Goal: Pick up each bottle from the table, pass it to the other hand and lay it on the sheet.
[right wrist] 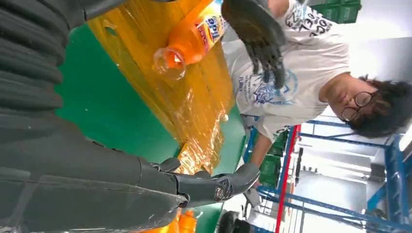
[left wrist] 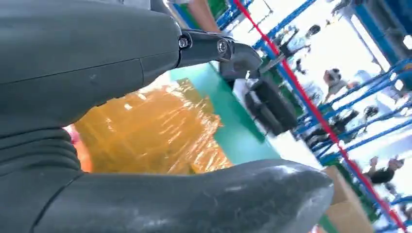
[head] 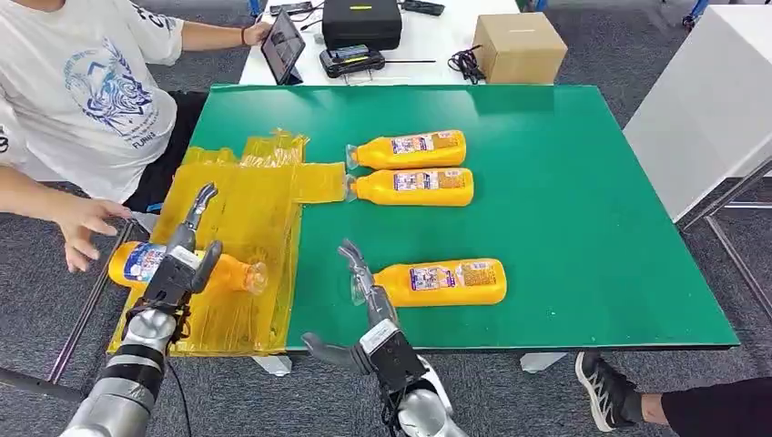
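One orange juice bottle (head: 155, 265) lies on its side on the yellow plastic sheet (head: 241, 218), near the counter's (head: 564, 200) left front corner, cap toward the counter's middle. The left robot hand (head: 187, 250) hangs just above this bottle with fingers spread wide and holding nothing. A second bottle (head: 441, 282) lies on the green counter near the front edge. The right robot hand (head: 364, 309) is just beside its cap end, fingers apart and empty. Two more bottles (head: 410, 150) (head: 414, 187) lie side by side further back, their caps touching the sheet's edge. A person in a white T-shirt (head: 77, 91) sits at the counter's left side, one hand (head: 82, 223) near the sheet.
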You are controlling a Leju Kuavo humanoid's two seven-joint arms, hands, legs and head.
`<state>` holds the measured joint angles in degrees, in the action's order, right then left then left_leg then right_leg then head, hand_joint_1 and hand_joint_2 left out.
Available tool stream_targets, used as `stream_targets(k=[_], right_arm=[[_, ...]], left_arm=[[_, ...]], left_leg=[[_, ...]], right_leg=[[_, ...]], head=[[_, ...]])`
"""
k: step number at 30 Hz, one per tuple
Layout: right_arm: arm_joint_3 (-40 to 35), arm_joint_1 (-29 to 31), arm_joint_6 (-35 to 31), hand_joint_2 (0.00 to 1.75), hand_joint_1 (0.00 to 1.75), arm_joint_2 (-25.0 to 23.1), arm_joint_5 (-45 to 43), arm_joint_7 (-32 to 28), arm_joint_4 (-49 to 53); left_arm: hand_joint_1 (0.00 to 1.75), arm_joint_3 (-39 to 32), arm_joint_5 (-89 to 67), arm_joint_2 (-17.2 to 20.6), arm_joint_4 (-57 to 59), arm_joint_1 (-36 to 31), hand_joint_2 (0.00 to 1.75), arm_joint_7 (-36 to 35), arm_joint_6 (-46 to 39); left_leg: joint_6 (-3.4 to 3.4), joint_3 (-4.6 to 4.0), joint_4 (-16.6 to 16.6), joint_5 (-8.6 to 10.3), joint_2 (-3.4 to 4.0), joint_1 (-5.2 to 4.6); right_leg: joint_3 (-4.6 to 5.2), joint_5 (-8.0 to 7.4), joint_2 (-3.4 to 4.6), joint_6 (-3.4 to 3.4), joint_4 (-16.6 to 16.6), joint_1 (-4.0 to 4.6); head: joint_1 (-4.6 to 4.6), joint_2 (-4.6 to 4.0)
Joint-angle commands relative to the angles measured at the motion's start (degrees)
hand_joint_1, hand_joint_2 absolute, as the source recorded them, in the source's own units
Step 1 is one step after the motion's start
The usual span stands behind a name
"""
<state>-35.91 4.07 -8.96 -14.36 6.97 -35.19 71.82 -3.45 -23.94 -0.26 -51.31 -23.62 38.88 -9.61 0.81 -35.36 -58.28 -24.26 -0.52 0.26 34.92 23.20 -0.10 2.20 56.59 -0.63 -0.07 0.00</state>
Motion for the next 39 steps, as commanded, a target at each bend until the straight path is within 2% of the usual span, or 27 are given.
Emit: stream_targets(k=[1, 4, 5, 6, 12, 13, 17, 21, 22, 23, 24, 25, 28, 35, 39], right_arm=[[-0.71, 1.07, -0.98, 1.75, 0.00, -1.17, -0.08, 0.28, -5.41], [-0.26, 0.32, -6.77, 1.75, 0.00, 0.40, 5.99, 0.51, -2.49], [1.28, -0.37, -11.27, 1.75, 0.00, 1.50, 10.07, 2.13, 0.08], [2.78, -0.86, -12.74, 1.75, 0.00, 2.11, 11.85, 3.31, 2.19], [4.58, -1.51, -10.40, 1.75, 0.00, 1.94, 13.04, 4.73, 4.24], [4.92, -1.44, -12.39, 1.75, 0.00, 1.86, 14.94, 4.98, 3.94], [10.32, 2.01, -14.95, 1.75, 0.00, 7.66, 21.78, 10.05, 7.72], [13.78, 6.29, -9.49, 1.75, 0.00, 11.58, 25.62, 13.99, 7.03], [14.30, 6.71, -10.80, 1.75, 0.00, 11.61, 27.45, 13.81, 6.74], [14.58, 8.28, -7.69, 1.75, 0.00, 11.97, 28.18, 17.18, 4.96], [14.54, 9.17, -7.62, 1.75, 0.00, 12.08, 29.21, 18.05, 3.94], [14.47, 9.43, -5.66, 1.75, 0.00, 12.47, 29.24, 19.98, 3.07], [14.60, 10.84, -4.45, 1.75, 0.00, 12.74, 28.99, 20.11, -0.13], [14.84, 10.85, -4.25, 1.75, 0.00, 12.58, 28.21, 20.58, 0.23], [14.87, 14.40, -1.52, 1.75, 0.00, 13.04, 26.68, 22.13, -3.38]], left_arm=[[0.00, -1.95, 2.93, -3.30, -6.22, -0.08, 0.00, 1.12, -4.45], [0.00, -3.86, 7.02, -5.97, -7.75, 0.25, 0.00, 0.13, -4.40], [0.00, -5.19, 9.18, -7.48, -7.92, 0.98, 0.00, -1.92, -5.46], [0.00, -4.76, 9.50, -7.48, -7.63, 1.91, 0.00, -2.46, -5.45], [0.00, -4.06, 10.46, -6.97, -6.58, 2.28, 0.00, -1.53, -6.18], [0.00, -4.01, 10.13, -6.86, -6.40, 2.34, 0.00, -2.33, -6.68], [0.00, -4.23, 10.42, -7.75, -3.16, 5.59, 0.00, -1.59, -6.86], [0.00, -4.54, 10.01, -7.96, -0.71, 7.99, 0.00, -0.65, -7.68], [0.00, -4.69, 10.03, -7.96, -0.42, 8.11, 0.00, -0.29, -7.61], [0.00, -4.43, 8.14, -7.67, -0.17, 8.60, 0.00, 0.63, -9.69], [0.00, -4.99, 8.49, -7.51, -0.17, 9.01, 0.00, 0.34, -8.90], [0.00, -5.28, 8.32, -7.31, -0.18, 9.62, 1.75, -0.02, -8.86], [0.00, -6.41, 7.92, -6.71, 0.32, 10.11, 1.75, 0.17, -8.77], [0.00, -6.63, 7.49, -7.07, -0.07, 9.94, 1.75, 0.15, -8.76], [0.00, -6.63, 5.98, -7.09, -0.09, 10.33, 1.75, 0.90, -8.86]], left_leg=[[-0.03, 0.08, 0.02, -0.04, -0.03, 0.03], [-0.02, 0.18, 0.02, -0.10, -0.04, 0.04], [-0.02, 0.17, 0.02, -0.09, -0.03, 0.03], [0.00, 0.04, 0.03, -0.02, -0.06, -0.01], [0.00, 0.08, 0.02, -0.06, -0.03, 0.00], [-0.02, 0.18, 0.01, -0.10, -0.03, 0.01], [0.00, 0.14, 0.08, -0.05, 0.01, -0.03], [0.04, 0.26, 0.10, -0.08, 0.02, -0.07], [0.04, 0.17, 0.09, -0.06, 0.04, -0.07], [0.05, 0.26, 0.07, -0.10, 0.10, -0.07], [0.03, 0.17, 0.07, -0.08, 0.11, -0.08], [0.02, 0.25, 0.06, -0.11, 0.11, -0.07], [-0.02, 0.29, 0.11, -0.11, 0.16, -0.10], [-0.02, 0.17, 0.06, -0.09, 0.04, -0.08], [-0.01, 0.16, 0.02, -0.11, 0.15, -0.08]], right_leg=[[-0.10, 0.05, -0.04, -0.05, -0.03, 0.03], [-0.22, 0.10, -0.05, -0.06, -0.04, 0.05], [-0.21, 0.08, -0.03, -0.05, -0.06, 0.04], [-0.07, 0.04, -0.06, -0.02, -0.04, 0.00], [-0.11, 0.06, -0.03, -0.04, -0.05, 0.01], [-0.20, 0.11, -0.05, -0.06, -0.03, 0.03], [-0.15, 0.02, 0.01, -0.03, -0.11, -0.01], [-0.28, 0.04, 0.00, 0.01, -0.16, -0.05], [-0.18, 0.01, 0.03, 0.02, -0.13, -0.06], [-0.27, 0.03, 0.09, 0.02, -0.14, -0.06], [-0.16, 0.01, 0.09, 0.02, -0.10, -0.06], [-0.26, 0.03, 0.08, 0.01, -0.13, -0.05], [-0.27, 0.01, 0.14, -0.02, -0.15, -0.07], [-0.17, 0.03, 0.03, -0.02, -0.10, -0.01], [-0.14, 0.01, 0.13, 0.00, -0.07, -0.01]], head=[[0.02, 0.00], [0.02, 0.00], [0.00, 0.00], [0.00, 0.00], [0.00, 0.00], [0.00, 0.00], [-0.02, 0.00], [-0.02, 0.00], [0.00, 0.00], [0.00, 0.00], [0.00, 0.00], [0.00, 0.00], [-0.02, 0.00], [-0.02, 0.00], [-0.02, 0.00]])
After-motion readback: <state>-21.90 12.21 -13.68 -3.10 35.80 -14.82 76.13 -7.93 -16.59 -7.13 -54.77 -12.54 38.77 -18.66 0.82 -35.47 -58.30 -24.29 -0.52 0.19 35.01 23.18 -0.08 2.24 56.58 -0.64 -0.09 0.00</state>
